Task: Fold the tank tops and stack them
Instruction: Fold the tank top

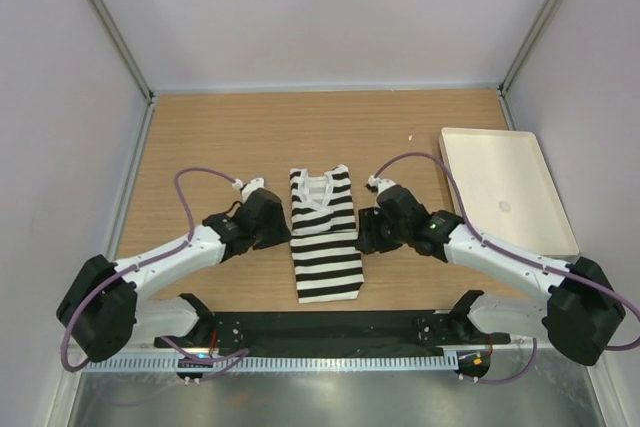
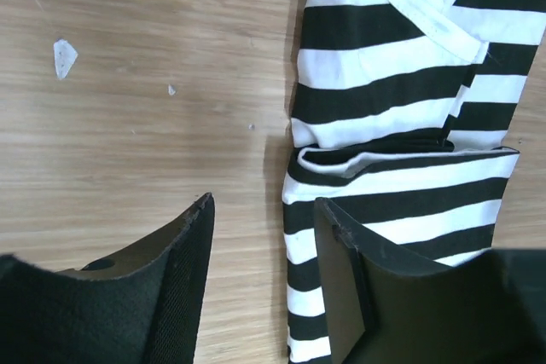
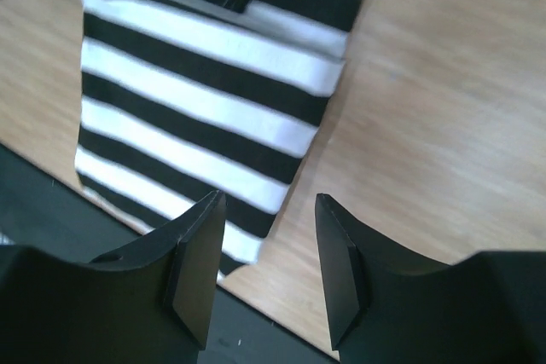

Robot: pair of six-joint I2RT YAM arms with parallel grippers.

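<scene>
Midline of the table (image 1: 200, 137) is where the top (image 1: 325, 237) lies flat. It is narrowed to a strip whose long axis runs from the neckline at the far end toward the arm bases, with a cross-fold edge about halfway along. The left end effector (image 2: 264, 210) sits at the strip's left edge by that halfway line, jaws spread and empty, one finger over bare wood and the other over the cloth's edge. The right end effector (image 3: 269, 206) mirrors it at the right edge, jaws likewise spread, pinching nothing. So the cloth lies inward from each, and both are about equally near. Any next fold, I judge, would run along the long axis and need both sides together. The tray (image 1: 505, 187) stands well apart to the right.
</scene>
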